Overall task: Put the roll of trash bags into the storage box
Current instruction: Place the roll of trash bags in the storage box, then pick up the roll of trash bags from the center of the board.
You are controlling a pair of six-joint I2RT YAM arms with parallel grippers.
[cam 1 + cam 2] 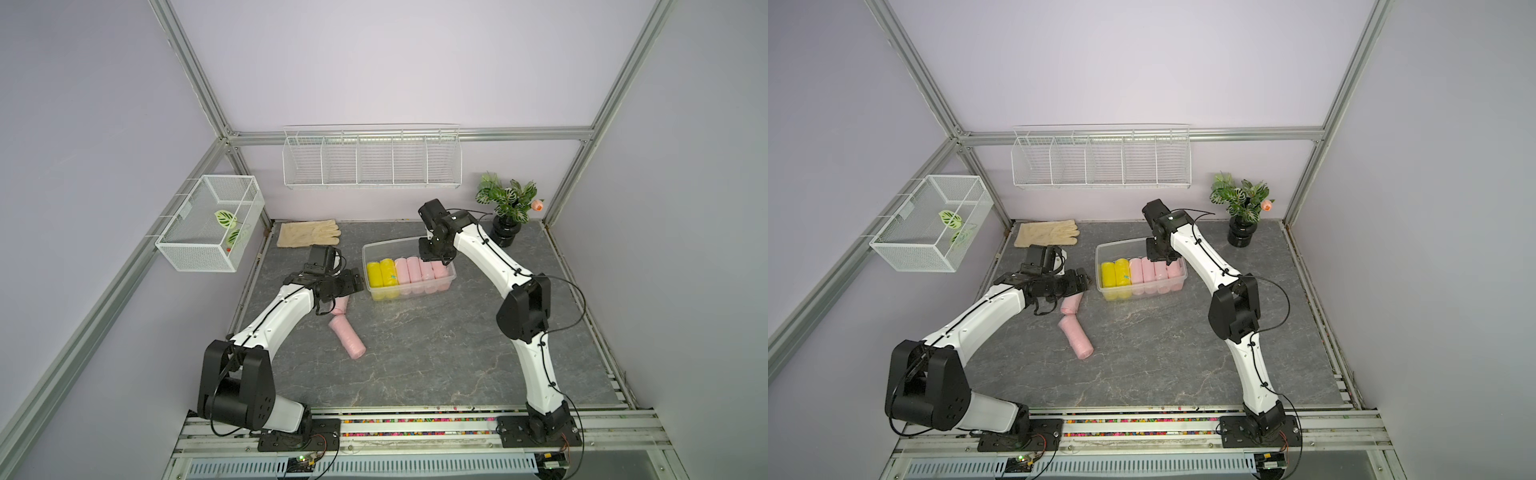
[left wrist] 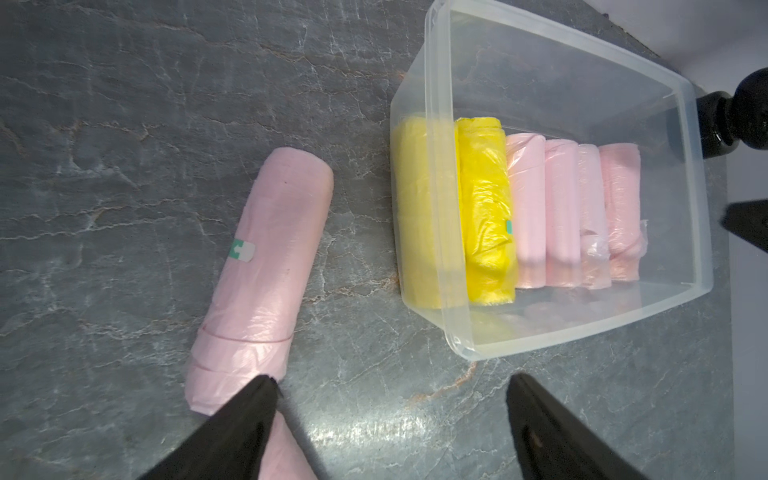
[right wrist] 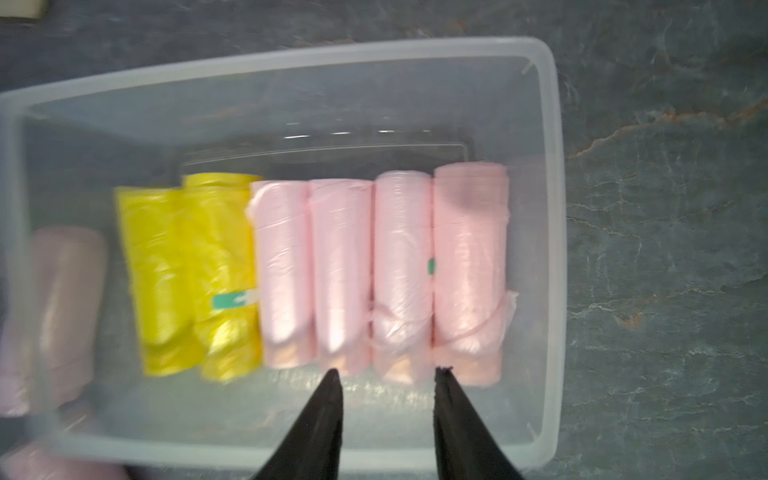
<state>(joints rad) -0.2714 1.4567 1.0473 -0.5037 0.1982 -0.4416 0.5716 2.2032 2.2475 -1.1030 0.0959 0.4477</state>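
Observation:
The storage box [image 1: 365, 249] [image 3: 552, 208], a clear tub, stands mid-table and holds two yellow rolls [image 1: 381, 274] and several pink rolls [image 1: 419, 272] side by side. My right gripper [image 1: 438, 261] [image 3: 386, 372] hangs over the pink rolls at the box's right end, jaws a little apart with nothing between them. Two pink rolls of trash bags lie on the table left of the box, one [image 1: 347, 340] nearer the front, the other [image 1: 340, 305] [image 2: 266, 266] partly under my left arm. My left gripper [image 1: 360, 279] [image 2: 390, 382] is open beside the box, one fingertip [image 2: 257, 399] over that roll's end.
A beige glove [image 1: 308, 234] lies at the back left. A potted plant [image 1: 509, 208] stands at the back right. A white wire-mesh basket [image 1: 210, 222] hangs on the left wall and a long wire rack [image 1: 372, 160] on the back wall.

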